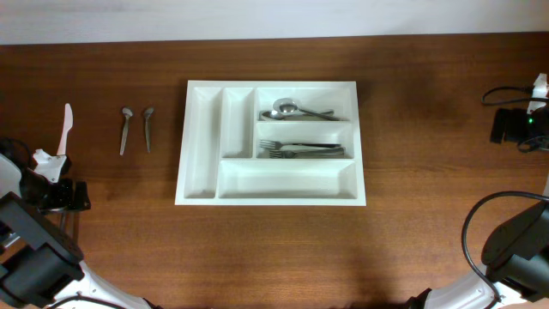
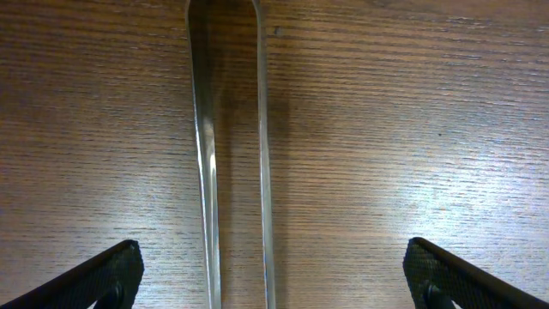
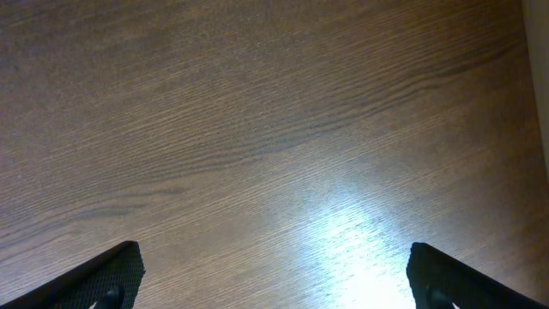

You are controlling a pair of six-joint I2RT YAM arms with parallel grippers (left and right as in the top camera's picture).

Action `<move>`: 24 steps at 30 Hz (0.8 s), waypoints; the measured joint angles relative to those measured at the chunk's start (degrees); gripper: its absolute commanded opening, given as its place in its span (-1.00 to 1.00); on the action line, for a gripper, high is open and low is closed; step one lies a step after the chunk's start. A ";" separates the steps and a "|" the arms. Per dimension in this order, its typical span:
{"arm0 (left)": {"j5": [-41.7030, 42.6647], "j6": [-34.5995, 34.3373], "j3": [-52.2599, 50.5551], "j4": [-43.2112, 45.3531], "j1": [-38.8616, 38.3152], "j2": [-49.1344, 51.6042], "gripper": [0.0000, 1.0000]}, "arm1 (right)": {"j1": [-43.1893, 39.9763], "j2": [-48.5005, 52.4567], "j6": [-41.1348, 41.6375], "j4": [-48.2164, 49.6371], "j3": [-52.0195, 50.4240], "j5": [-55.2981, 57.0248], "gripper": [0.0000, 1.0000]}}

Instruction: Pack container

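The brown wooden table (image 1: 412, 215) has grain running along its length and a bright patch of glare near the right side. A large white tray (image 1: 202, 146) sits flat at its middle, square to the edges. Left of the tray, well apart from it, two metal spoons (image 1: 125, 130) lie side by side, bowls toward the far edge. Farther left lies a white plastic knife (image 1: 65, 129). Nearer the front left, a long shiny metal handle (image 2: 232, 172) rests on the wood. My right gripper hangs open above the table at the far right.
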 measured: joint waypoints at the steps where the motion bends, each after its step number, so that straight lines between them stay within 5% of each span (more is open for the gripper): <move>1: 0.00 0.00 0.00 0.00 0.00 0.00 0.98 | 0.00 0.00 0.07 0.02 0.00 0.00 0.97; 24: 0.61 0.00 0.00 0.00 0.00 0.00 0.98 | 0.00 0.00 0.02 0.00 0.00 0.00 0.97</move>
